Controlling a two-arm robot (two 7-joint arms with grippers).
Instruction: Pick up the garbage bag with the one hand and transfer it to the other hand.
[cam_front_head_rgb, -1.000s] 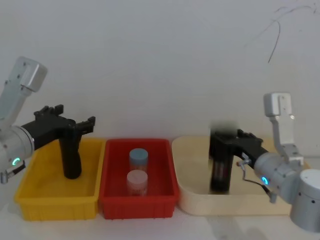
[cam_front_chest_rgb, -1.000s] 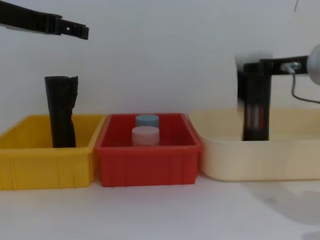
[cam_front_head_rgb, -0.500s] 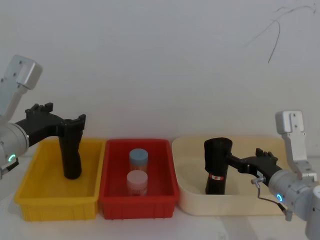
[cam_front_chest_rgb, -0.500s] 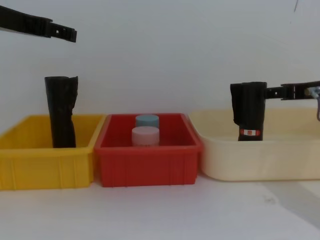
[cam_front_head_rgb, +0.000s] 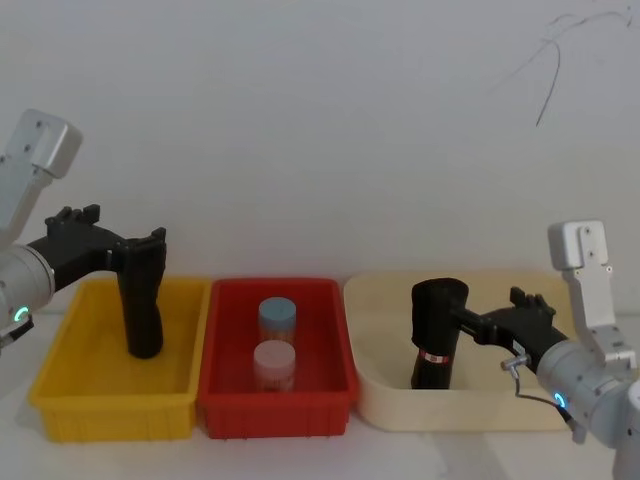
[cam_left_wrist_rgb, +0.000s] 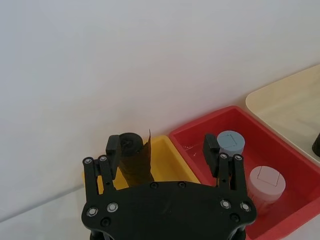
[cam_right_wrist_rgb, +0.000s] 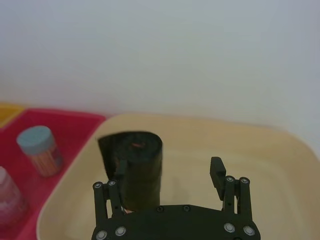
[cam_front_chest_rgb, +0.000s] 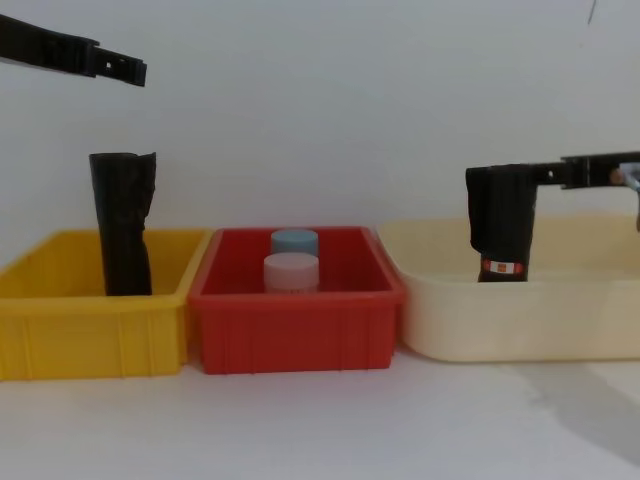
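Observation:
The garbage bag (cam_front_head_rgb: 438, 328), a black roll with a red-and-white band near its base, stands upright in the beige tray (cam_front_head_rgb: 385, 400); it shows side-on in the chest view (cam_front_chest_rgb: 500, 218). My right gripper (cam_front_head_rgb: 482, 324) reaches in from the right at the roll's upper part. In the right wrist view it is open (cam_right_wrist_rgb: 167, 175), with the bag (cam_right_wrist_rgb: 140, 162) close by one finger and a wide gap to the other. My left gripper (cam_front_head_rgb: 138, 250) hovers open above the yellow bin (cam_front_head_rgb: 60, 400), over a plain black roll (cam_front_head_rgb: 142, 315).
Between the yellow bin and the beige tray sits a red bin (cam_front_head_rgb: 275, 415). It holds a blue-lidded jar (cam_front_head_rgb: 277, 315) and a pale-lidded jar (cam_front_head_rgb: 273, 362). A white wall stands close behind all three. Bare white table lies in front.
A second ago my right gripper was at the bag, both blurred in motion. It has since drawn back to the right and the bag stands still in the tray. My left gripper shifted slightly left.

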